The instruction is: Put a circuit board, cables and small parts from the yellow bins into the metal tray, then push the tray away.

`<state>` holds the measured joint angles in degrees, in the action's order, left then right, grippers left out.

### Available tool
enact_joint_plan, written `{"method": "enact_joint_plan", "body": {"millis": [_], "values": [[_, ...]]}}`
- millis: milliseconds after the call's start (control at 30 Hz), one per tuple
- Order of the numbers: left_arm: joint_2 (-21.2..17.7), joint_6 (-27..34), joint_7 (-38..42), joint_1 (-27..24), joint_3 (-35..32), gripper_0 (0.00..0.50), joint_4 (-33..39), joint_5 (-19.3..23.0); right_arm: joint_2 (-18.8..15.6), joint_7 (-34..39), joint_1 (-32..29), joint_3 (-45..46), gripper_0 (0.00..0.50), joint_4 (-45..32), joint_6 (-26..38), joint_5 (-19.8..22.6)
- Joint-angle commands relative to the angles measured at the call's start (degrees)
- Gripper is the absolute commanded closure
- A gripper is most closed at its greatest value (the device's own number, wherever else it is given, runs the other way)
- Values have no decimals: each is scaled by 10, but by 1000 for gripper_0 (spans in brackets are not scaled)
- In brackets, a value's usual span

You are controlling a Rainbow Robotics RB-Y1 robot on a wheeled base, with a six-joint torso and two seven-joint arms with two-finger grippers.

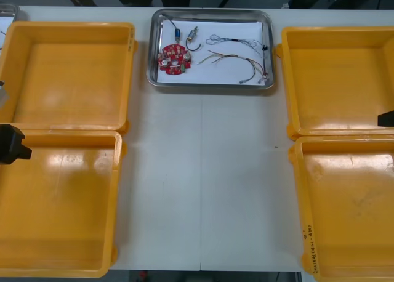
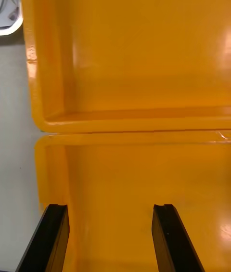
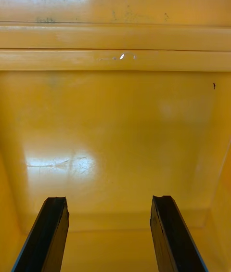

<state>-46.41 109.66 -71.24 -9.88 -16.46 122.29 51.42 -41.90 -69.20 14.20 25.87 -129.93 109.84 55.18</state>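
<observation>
I'm looking down at the table [image 1: 203, 183], and the metal tray [image 1: 209, 85] is sitting at its far edge, in the middle. Two bins are flanking it on each side, rim against rim: the far left bin [image 1: 68, 72] behind the near left bin [image 1: 58, 208], and the far right bin [image 1: 335, 79] behind the near right bin [image 1: 348, 208].

In the tray's left half the circuit board [image 1: 173, 58] is lying, with two small metal parts [image 1: 193, 37] sitting just beyond it. The twisted cable [image 1: 237, 42] is stretching across the far right part, and a second cable [image 1: 237, 63] is lying just in front of it.

The left gripper [image 3: 108, 200] is hanging over the near left bin by the seam. The right gripper [image 2: 109, 207] is doing likewise over the near right bin.
</observation>
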Motion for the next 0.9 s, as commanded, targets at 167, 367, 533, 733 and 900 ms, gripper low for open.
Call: {"method": "enact_joint_plan", "body": {"millis": [167,367,533,733,900], "values": [[-22,3,-13,7,-17,0,11,4,-33,-19,-79,32,0,-14,2,-23],[-22,3,-13,7,-17,0,11,4,-40,-31,-116,30,0,2,2,-24],[-22,3,-13,7,-17,0,11,4,-45,-36,-110,29,0,6,2,-21],[-22,3,-13,7,-17,0,11,4,-51,-40,-100,22,0,6,2,-28],[-22,3,-13,7,-17,0,11,4,-51,-40,-97,17,0,6,2,-26]]}}
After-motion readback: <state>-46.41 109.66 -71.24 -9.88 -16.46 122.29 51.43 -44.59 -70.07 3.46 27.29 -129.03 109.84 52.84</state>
